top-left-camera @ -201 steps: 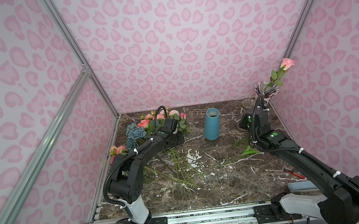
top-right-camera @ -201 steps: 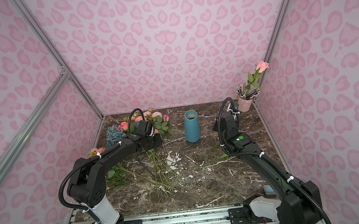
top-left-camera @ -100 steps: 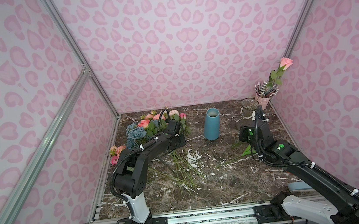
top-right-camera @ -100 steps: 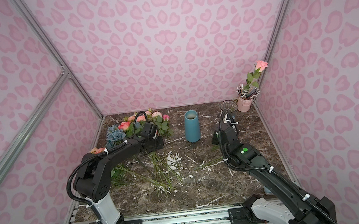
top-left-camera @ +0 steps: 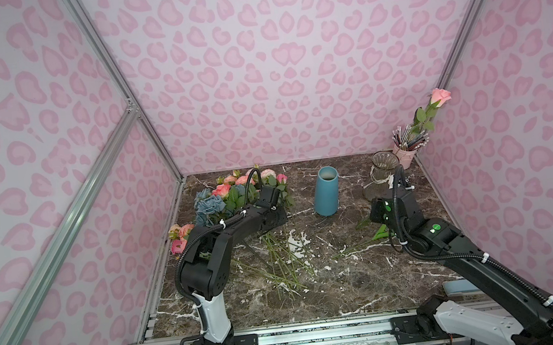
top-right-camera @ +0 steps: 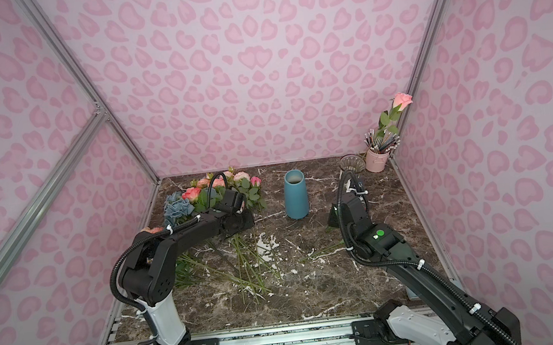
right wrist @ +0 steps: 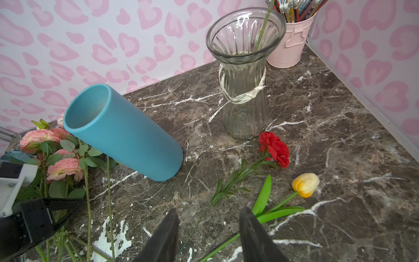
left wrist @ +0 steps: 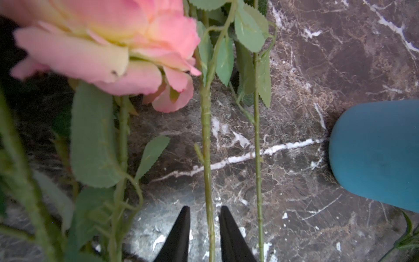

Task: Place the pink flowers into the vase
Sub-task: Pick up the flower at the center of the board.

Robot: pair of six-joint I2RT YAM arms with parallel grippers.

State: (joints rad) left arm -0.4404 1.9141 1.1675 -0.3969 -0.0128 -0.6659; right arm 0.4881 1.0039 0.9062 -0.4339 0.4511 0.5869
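Stems [left wrist: 207,147] of the pink flowers [top-left-camera: 221,189] look thin, wiry, light; blooms soft, so I'd grip mid-stem, not petals. Salmon-pink roses w/ green leaves, heaped back-left on the bench [top-left-camera: 349,277]; one rose [top-left-camera: 440,96] stands in the glass vase [top-left-camera: 379,176], far right. Left hand [left wrist: 204,209] narrowly open, straddling one stem, not clamped. Right hand [right wrist: 209,209] half open, empty.

Even bright light, pink flowers [left wrist: 102,45] blurred

dark brown marble table [right wrist: 340,136] with a dusty-blue fabric hydrangea bunch [top-left-camera: 210,204] at the back left, a ruffled red carnation [right wrist: 275,148] and yellow tulip [right wrist: 305,184] lying flat near each other, plus a pink metal bucket [right wrist: 291,43] of pencils in the back right corner
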